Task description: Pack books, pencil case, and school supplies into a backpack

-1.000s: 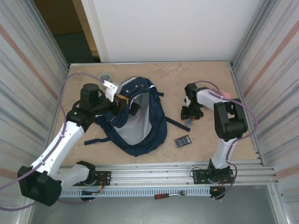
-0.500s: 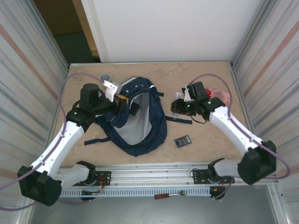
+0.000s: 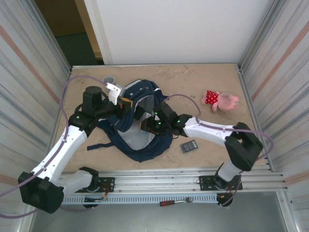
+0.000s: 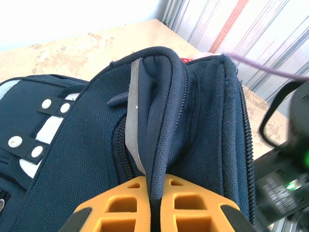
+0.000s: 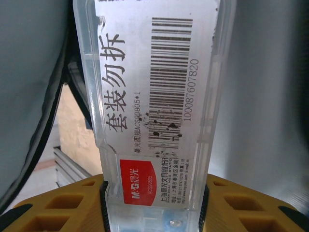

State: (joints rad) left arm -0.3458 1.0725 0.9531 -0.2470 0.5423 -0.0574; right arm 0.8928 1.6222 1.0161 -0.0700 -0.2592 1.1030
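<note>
At the backpack's ten o'clock we are seeing a round grey cup (image 3: 109,79). Our left gripper (image 4: 155,205) is pinching the navy fabric backpack (image 3: 145,153) tight by its zippered rim. Our right gripper (image 5: 153,198) is clamping a clear, rigid plastic case (image 5: 154,96) with a barcode label over the pale lining. At the backpack's four o'clock a dark grid-faced piece (image 3: 189,146) is lying flat, and at two o'clock a pink plush toy (image 3: 219,100) is resting.

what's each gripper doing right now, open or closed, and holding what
Left gripper: closed, jaws pinching the edge of the backpack opening.
Right gripper: closed on a clear plastic box with a barcode label.
</note>
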